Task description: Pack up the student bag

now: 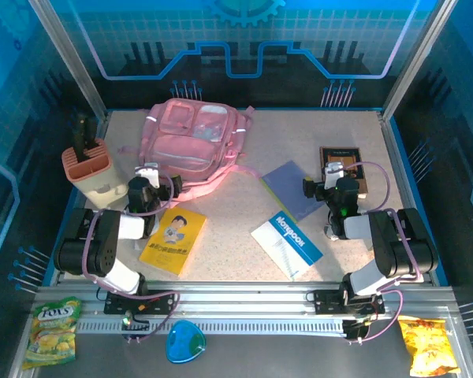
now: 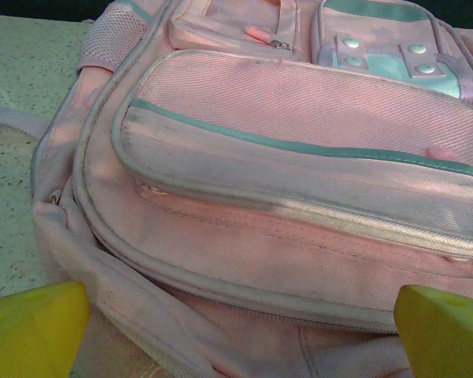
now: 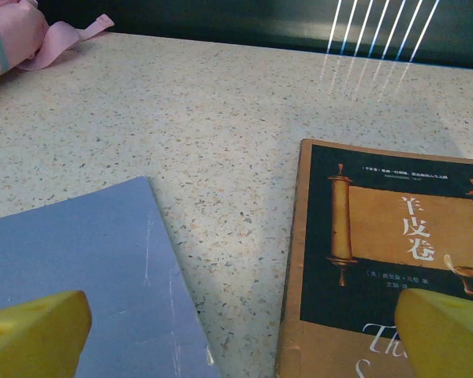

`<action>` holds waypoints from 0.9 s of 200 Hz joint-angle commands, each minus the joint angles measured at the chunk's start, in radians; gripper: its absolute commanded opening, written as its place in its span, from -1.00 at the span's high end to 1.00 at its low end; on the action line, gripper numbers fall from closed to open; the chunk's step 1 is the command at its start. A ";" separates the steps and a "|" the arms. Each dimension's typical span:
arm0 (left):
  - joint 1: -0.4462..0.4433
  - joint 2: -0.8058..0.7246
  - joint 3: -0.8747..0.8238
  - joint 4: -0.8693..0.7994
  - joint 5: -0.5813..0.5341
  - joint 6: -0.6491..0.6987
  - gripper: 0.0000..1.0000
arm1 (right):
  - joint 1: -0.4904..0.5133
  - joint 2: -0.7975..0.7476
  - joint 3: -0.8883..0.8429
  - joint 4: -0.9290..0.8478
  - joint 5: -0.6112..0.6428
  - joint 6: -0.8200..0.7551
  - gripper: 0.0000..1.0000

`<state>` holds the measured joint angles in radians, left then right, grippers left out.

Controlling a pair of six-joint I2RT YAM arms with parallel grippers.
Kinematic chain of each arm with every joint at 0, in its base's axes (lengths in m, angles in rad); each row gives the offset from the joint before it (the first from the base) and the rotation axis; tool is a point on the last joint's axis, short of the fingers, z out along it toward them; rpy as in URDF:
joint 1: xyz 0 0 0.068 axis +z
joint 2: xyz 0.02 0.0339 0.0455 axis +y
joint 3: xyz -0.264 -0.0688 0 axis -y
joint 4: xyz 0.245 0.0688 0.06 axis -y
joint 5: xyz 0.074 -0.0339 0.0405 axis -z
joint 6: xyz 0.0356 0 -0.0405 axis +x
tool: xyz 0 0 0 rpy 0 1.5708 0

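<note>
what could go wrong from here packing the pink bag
1. The student bag looks zipped shut, so the open left gripper may just shove the soft fabric or snag a strap.
2. The open right gripper sits over the gap between the blue book and the brown book, both flat on the table; it might nudge both or fail to lift either.

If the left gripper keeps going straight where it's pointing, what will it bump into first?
Probably the bag: its front pocket lies right ahead of the left gripper, jaws open. How close is hard to tell.
</note>
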<state>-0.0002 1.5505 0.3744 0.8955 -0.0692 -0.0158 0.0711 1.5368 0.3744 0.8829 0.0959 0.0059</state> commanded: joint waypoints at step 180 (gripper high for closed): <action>0.000 0.002 0.002 0.041 0.022 0.020 -0.99 | 0.002 -0.007 -0.011 0.071 -0.012 -0.025 -0.99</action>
<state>-0.0002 1.5505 0.3744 0.8959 -0.0692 -0.0158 0.0711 1.5368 0.3752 0.8845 0.0959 0.0051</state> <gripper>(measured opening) 0.992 0.997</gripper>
